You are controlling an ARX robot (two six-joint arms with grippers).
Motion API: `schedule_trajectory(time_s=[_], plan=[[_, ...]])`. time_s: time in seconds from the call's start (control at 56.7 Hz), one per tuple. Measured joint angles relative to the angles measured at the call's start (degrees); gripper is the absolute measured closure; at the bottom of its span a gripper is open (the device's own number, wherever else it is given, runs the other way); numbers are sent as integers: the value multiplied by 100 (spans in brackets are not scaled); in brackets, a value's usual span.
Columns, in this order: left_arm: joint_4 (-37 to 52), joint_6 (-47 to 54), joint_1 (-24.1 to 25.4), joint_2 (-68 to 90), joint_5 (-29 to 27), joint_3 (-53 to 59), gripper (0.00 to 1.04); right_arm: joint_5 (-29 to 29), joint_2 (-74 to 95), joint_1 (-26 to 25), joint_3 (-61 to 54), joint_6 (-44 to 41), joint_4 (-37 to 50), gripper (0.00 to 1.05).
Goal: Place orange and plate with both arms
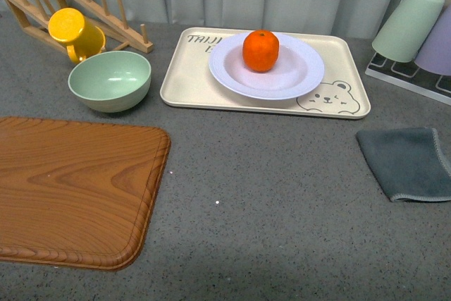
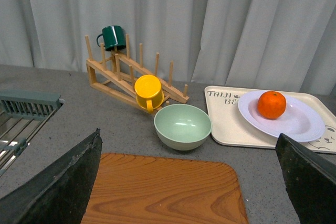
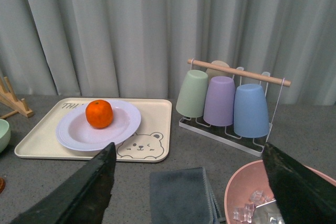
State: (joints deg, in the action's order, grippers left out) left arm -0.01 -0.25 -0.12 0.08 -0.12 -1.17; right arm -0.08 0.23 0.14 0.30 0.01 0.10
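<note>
Right, you've got the orange [image 1: 261, 50] sitting in the well of the white plate [image 1: 296, 79], a touch toward the plate's 11 o'clock, and the plate rests on the beige bear tray [image 1: 184, 89] at the 12 o'clock end of the grey table [image 1: 268, 195]. At the tray's 9 o'clock you see the pale green bowl [image 1: 110, 80], with the yellow mug [image 1: 73, 31] just behind it against the wooden rack [image 1: 106, 15]. At 8 o'clock lies the wooden cutting board [image 1: 70, 188]; at 3 o'clock, the grey cloth [image 1: 412, 162]. Neither arm shows from the front. Your left gripper [image 2: 189, 182] has its dark fingers [image 2: 63, 182] spread wide with nothing between them, above the cutting board. Your right gripper [image 3: 189, 182] is likewise wide apart and empty, over the cloth, beside the cup stand [image 3: 231, 103] and a pink bowl [image 3: 247, 192].
</note>
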Motion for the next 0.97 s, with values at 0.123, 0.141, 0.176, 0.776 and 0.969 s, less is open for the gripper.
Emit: schedule_trajectory(time_s=[0.123, 0.141, 0.176, 0.776, 0.969], plan=[[0, 0, 0, 0, 0, 0, 6, 0, 0, 0, 0, 4, 0, 9], [0, 0, 0, 0, -2, 0, 6, 0, 0, 0, 0, 2, 0, 9], [0, 0, 0, 0, 0, 0, 6, 0, 0, 0, 2, 2, 0, 9], [0, 0, 0, 0, 0, 0, 6, 0, 0, 0, 0, 2, 0, 9], [0, 0, 0, 0, 0, 0, 6, 0, 0, 0, 0, 2, 0, 9]])
